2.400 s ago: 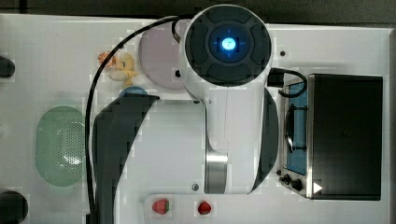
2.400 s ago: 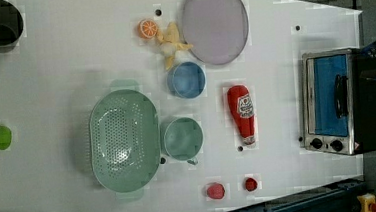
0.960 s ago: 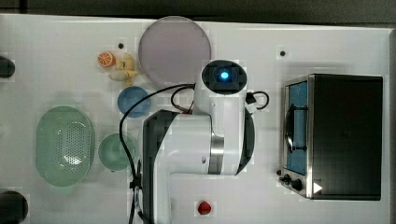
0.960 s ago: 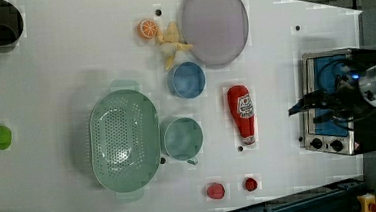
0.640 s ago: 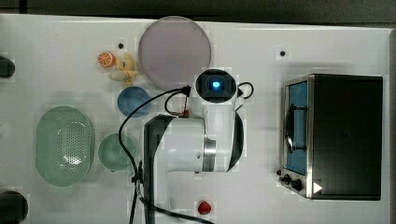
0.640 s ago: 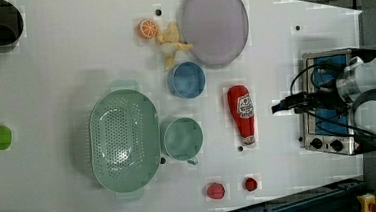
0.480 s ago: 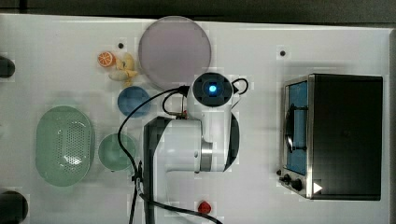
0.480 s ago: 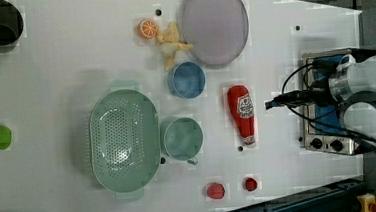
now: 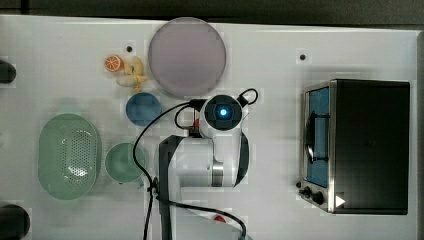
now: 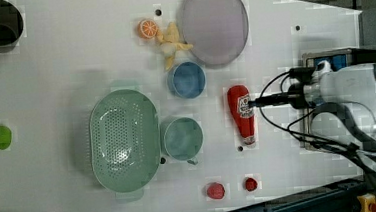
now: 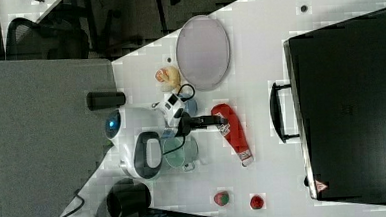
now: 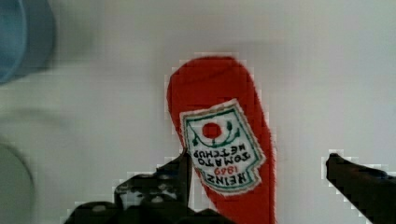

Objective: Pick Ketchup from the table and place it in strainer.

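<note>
The ketchup (image 10: 242, 115) is a red tapered bottle lying flat on the white table, between the green cup and the toaster oven; it also lies in the right view (image 11: 234, 129). In the wrist view the ketchup (image 12: 219, 140) shows its label between my fingers. My gripper (image 12: 257, 161) is open and hangs just above the bottle's wide half, one finger close to its edge and the other well clear. In the left view the gripper (image 10: 256, 101) reaches in from the oven side. The pale green oval strainer (image 10: 123, 140) sits empty at the left view's left, and at the top view's left (image 9: 70, 155).
A toaster oven (image 9: 360, 145) stands at the top view's right. A blue bowl (image 10: 186, 79) and a green cup (image 10: 180, 138) lie between ketchup and strainer, a purple plate beyond the bowl. Two small red fruits (image 10: 215, 190) sit near the table's front edge.
The arm has come down from high above the table toward the ketchup. The gripper now hangs over the bottle. The ketchup and strainer have not moved.
</note>
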Robot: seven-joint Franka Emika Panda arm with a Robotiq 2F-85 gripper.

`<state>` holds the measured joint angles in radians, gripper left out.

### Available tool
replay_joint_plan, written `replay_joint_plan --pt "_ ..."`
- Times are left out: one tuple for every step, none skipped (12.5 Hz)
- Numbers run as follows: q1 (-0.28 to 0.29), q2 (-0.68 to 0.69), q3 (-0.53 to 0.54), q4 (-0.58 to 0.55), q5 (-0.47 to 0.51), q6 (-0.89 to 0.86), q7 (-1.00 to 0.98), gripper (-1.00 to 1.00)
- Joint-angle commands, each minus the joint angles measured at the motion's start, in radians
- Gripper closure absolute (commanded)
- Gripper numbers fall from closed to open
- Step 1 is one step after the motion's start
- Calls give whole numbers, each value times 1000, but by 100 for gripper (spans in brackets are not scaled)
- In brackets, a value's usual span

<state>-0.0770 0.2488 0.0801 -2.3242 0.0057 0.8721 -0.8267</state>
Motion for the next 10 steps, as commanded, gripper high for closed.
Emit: replay_joint_plan --pt "9 58 7 -15 -62 68 -48 -100" --pt "10 82 7 -15 -85 88 -48 -100" --pt "10 104 7 -15 -94 105 -48 -100" --pt "12 122 7 -15 -94 116 -48 -100" --pt "14 136 7 -15 -94 125 -48 -100" --pt "15 148 7 -16 -94 134 -48 -100" --pt "16 154 8 -16 -94 145 -48 -92" --pt "16 155 8 -18 -94 154 -49 -69" --pt "16 154 6 -22 -94 157 -48 -43" --pt "16 144 6 -20 -94 162 -48 -26"
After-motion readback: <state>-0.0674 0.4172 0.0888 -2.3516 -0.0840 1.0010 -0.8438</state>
